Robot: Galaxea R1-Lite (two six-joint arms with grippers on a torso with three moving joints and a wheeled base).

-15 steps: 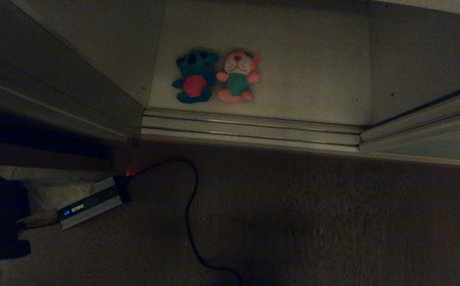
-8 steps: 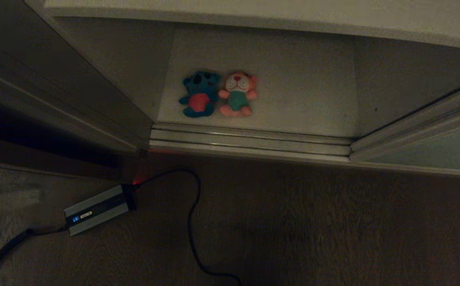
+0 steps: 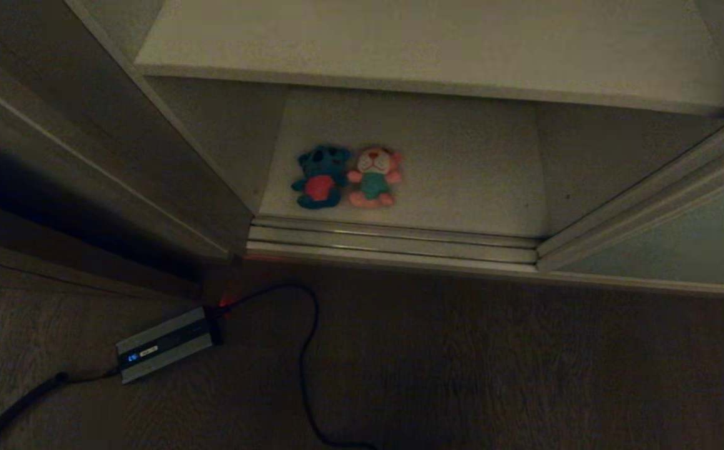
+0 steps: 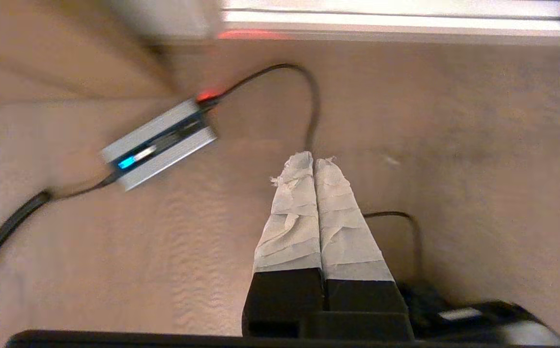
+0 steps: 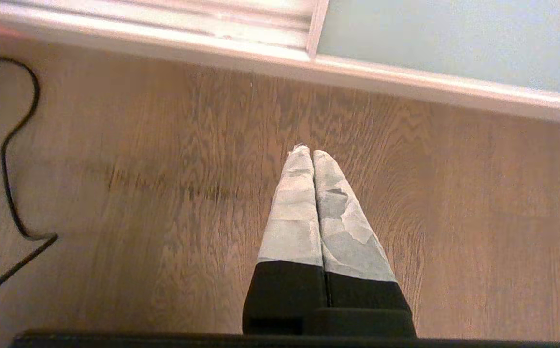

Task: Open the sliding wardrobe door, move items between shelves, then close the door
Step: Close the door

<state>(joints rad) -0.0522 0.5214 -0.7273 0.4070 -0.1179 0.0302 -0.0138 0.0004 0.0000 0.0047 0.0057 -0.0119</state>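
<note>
Two plush toys (image 3: pixel 346 177) touching on one shelf (image 3: pixel 461 181); both hands (image 4: pixel 314 162) (image 5: pixel 311 153) pressed together, empty.

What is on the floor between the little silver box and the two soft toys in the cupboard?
The head view shows a black cable looping over the floor, then the door tracks, before the toys.

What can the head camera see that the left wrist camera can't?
Only the head view shows the two plush toys lying side by side on the bottom shelf, a second shelf above, and the sliding door. Only the left wrist view shows the left gripper, shut and empty. Both show the grey power box and floor.
</note>
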